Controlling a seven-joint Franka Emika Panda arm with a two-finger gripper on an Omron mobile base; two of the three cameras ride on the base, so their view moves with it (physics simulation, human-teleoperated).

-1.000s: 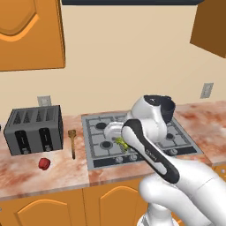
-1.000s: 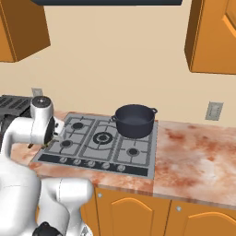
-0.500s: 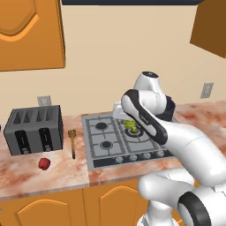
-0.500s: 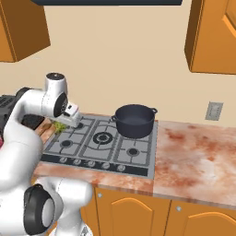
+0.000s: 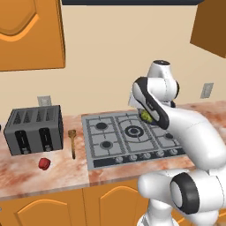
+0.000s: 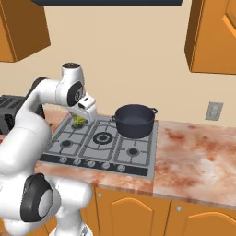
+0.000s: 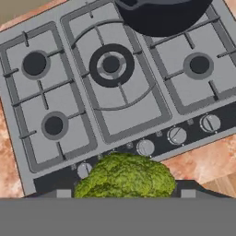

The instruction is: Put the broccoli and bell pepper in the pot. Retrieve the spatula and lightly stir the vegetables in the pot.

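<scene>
End effector (image 6: 79, 119), pinching the broccoli (image 7: 125, 177) — lifted since a second ago from the stove's (image 5: 128, 137) front edge to above its burners, short of the pot (image 6: 134, 120) — delivery pending; bell pepper (image 5: 44, 163) and spatula (image 5: 72, 142) on the table (image 5: 39, 176).

We recorded: broccoli (image 7: 125, 176), bumpy mid-green; pot (image 6: 134, 120), dark grey-black; bell pepper (image 5: 43, 163), glossy red; spatula (image 5: 72, 142), brown wood; stove (image 7: 120, 87), grey with black burners; counter (image 6: 193, 154), mottled reddish-pink stone; toaster (image 5: 32, 129), dark grey; cabinets (image 5: 31, 34), orange.
</scene>
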